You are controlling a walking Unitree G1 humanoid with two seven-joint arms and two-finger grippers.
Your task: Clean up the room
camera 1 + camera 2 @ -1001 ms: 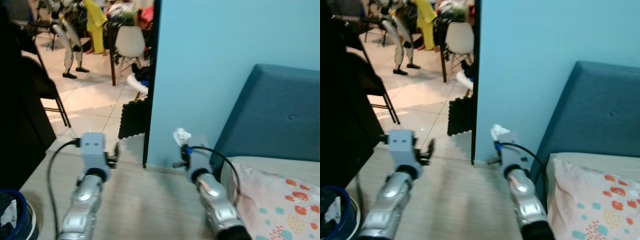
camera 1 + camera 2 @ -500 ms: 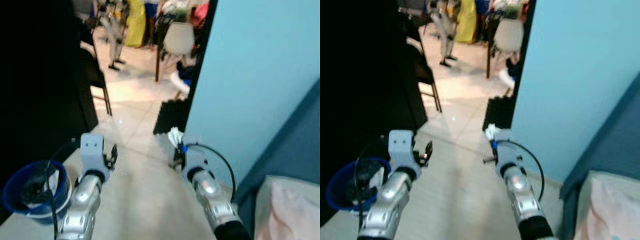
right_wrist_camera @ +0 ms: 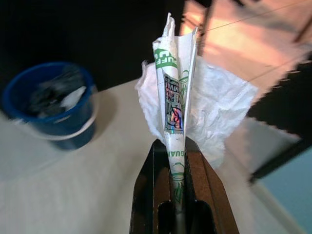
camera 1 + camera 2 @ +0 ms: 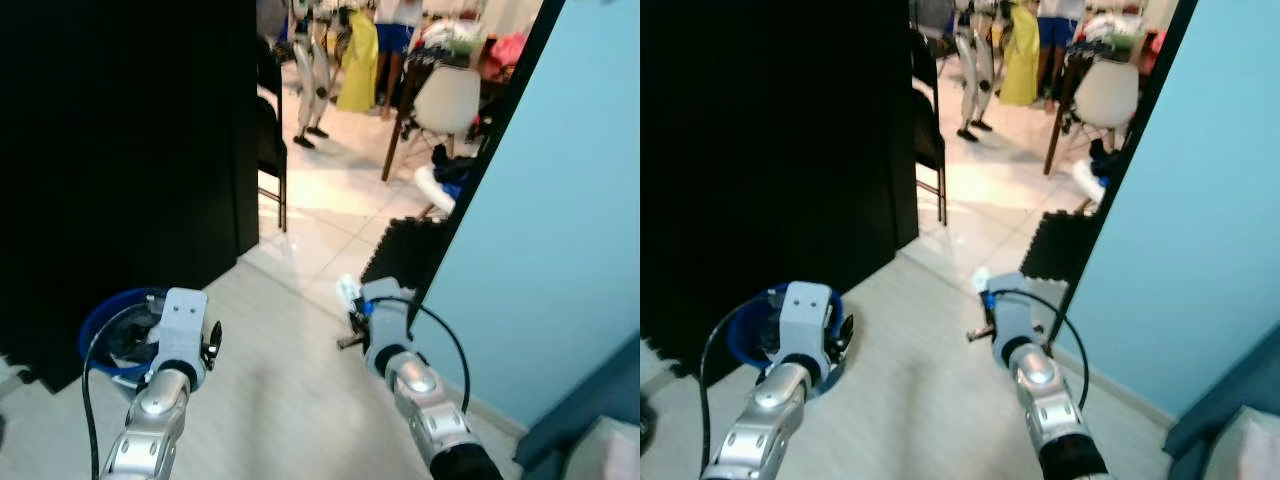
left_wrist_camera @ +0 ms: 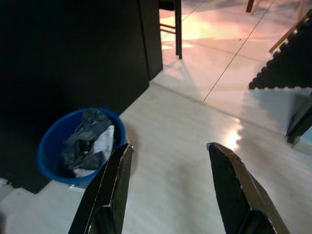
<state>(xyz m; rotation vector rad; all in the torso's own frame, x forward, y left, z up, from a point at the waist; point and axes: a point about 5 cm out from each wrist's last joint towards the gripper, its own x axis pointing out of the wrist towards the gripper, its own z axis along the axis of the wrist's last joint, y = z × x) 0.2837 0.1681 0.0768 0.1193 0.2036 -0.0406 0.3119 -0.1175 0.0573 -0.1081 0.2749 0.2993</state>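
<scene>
My right gripper (image 3: 176,146) is shut on a crumpled white wrapper (image 3: 181,105) with green print, held above the pale floor. The same wrapper (image 4: 347,291) shows as a white tuft at the tip of my right arm. A blue bin (image 5: 78,146) lined with a dark bag and holding scraps stands on the floor by the black door, to my left; the bin (image 4: 122,335) is just beyond my left arm. My left gripper (image 5: 170,161) is open and holds nothing, its fingers (image 5: 116,181) pointing at the floor beside the bin.
A tall black door fills the left. A light blue wall (image 4: 570,230) rises on the right, with a black foam mat (image 4: 405,255) at its corner. Beyond the doorway are a black chair (image 4: 270,150), a white chair (image 4: 445,100), a table and a standing robot (image 4: 318,60).
The camera has swung left: the bed and pillow have almost left the picture and the blue bin now sits closer beside my left arm. My right gripper still holds the wrapper.
</scene>
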